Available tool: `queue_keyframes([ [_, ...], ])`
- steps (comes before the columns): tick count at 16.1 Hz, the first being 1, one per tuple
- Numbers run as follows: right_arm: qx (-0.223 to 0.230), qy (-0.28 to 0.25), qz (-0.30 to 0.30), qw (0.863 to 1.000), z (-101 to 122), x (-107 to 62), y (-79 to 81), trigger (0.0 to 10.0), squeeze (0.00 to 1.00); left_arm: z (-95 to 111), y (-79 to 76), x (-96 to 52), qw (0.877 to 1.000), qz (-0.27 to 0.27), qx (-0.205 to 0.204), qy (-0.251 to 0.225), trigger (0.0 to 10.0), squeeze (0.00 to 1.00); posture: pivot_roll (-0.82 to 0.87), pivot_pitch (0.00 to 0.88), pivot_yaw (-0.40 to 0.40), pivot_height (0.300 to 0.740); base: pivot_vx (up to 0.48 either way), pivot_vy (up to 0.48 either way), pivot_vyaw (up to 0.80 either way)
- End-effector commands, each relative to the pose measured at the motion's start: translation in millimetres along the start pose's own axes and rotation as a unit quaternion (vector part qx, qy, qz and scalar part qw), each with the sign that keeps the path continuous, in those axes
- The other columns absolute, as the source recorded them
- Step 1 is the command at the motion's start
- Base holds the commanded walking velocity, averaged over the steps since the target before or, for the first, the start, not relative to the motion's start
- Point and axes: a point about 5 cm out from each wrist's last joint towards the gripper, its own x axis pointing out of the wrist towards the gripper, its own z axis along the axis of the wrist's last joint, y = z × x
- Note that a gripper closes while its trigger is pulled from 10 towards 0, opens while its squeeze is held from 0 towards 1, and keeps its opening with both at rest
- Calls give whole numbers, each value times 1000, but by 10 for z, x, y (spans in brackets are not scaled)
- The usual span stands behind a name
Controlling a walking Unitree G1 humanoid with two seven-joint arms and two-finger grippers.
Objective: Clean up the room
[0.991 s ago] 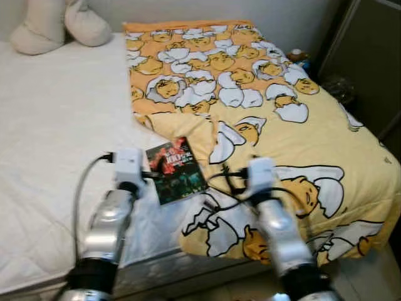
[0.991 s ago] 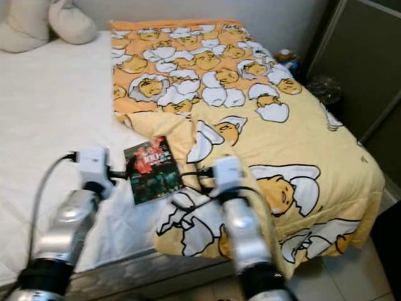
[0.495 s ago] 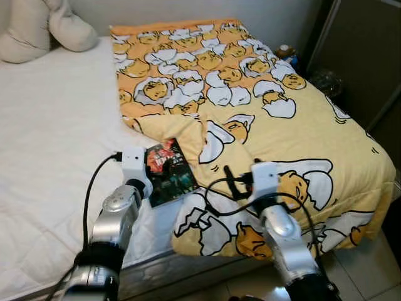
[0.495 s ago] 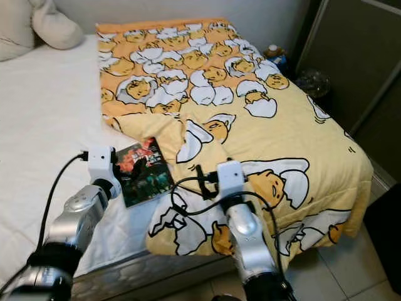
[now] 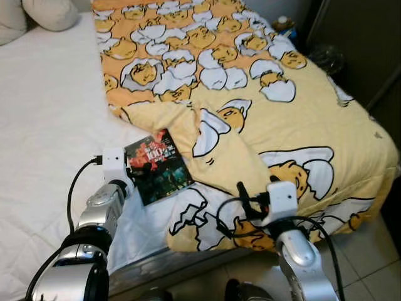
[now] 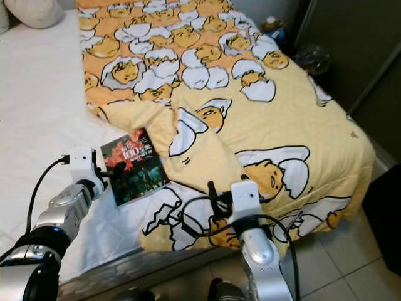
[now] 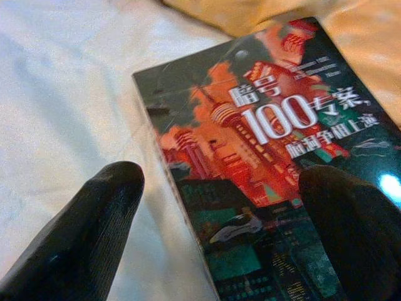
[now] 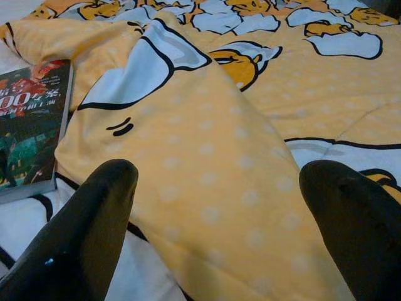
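Note:
A book (image 5: 158, 168) with a dark red and green cover lies on the white sheet (image 5: 44, 113), its right edge against a fold of the yellow egg-print blanket (image 5: 294, 125). My left gripper (image 7: 222, 185) is open just above the book (image 7: 269, 163); one finger (image 7: 81, 238) is over the sheet and the other over the cover. My right gripper (image 8: 220, 180) is open low over the blanket's raised fold (image 8: 207, 144), near the bed's front edge, with nothing between its fingers. The book (image 8: 28, 119) lies off to one side of it.
Pale pillows (image 5: 50, 12) sit at the bed's head, far left. A dark cabinet (image 5: 357, 44) stands along the bed's right side, with a bottle (image 5: 283, 22) near its far end. Tiled floor (image 5: 369, 263) shows at the lower right, below the blanket's hanging edge.
The camera has shifted, so the bed sits differently in the picture. My left gripper has closed in on the book's left edge. My right arm has drawn back toward the bed's front edge.

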Motion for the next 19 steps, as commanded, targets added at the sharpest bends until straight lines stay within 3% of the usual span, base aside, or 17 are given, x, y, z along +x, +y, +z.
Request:
queue_keyframes([
  [1, 0, 5, -1, 1000, 18, -37, 7, 10000, 0, -111, -2, -8, 999, 0, -47, 20, 10000, 0, -151, 200, 50, 740, 0, 0, 0],
  [5, 0, 14, -7, 1000, 51, -75, -18, 10000, 0, -286, -83, -19, 984, -20, -168, 47, 10000, 0, -157, 208, 54, 740, 0, 0, 0],
  [9, 3, 22, -5, 1000, 59, -105, 27, 10000, 0, -414, -273, -21, 979, -64, -176, 78, 10000, 0, -161, 217, 58, 740, 0, 0, 0],
  [10, 3, 24, -5, 1000, 59, -110, 30, 10000, 0, -405, -310, -18, 976, -80, -190, 67, 0, 0, -164, 220, 56, 740, 0, 0, 0],
  [12, 4, 26, -6, 1000, 64, -112, 32, 10000, 0, -396, -350, -11, 971, -91, -212, 62, 0, 0, -166, 224, 58, 740, 0, 0, 0],
  [13, 5, 28, -6, 1000, 61, -119, 41, 10000, 0, -376, -373, -3, 961, -92, -258, 48, 0, 0, -166, 228, 60, 740, 0, 0, 0],
  [16, 8, 31, -7, 999, 60, -132, 61, 10000, 0, -346, -350, -3, 940, -90, -329, 19, 0, 0, -168, 231, 66, 740, 0, 0, 0],
  [19, 12, 35, -8, 999, 41, -142, 71, 10000, 0, -320, -349, -6, 932, -101, -348, 0, 0, 0, -164, 231, 71, 740, 0, 0, 0],
])
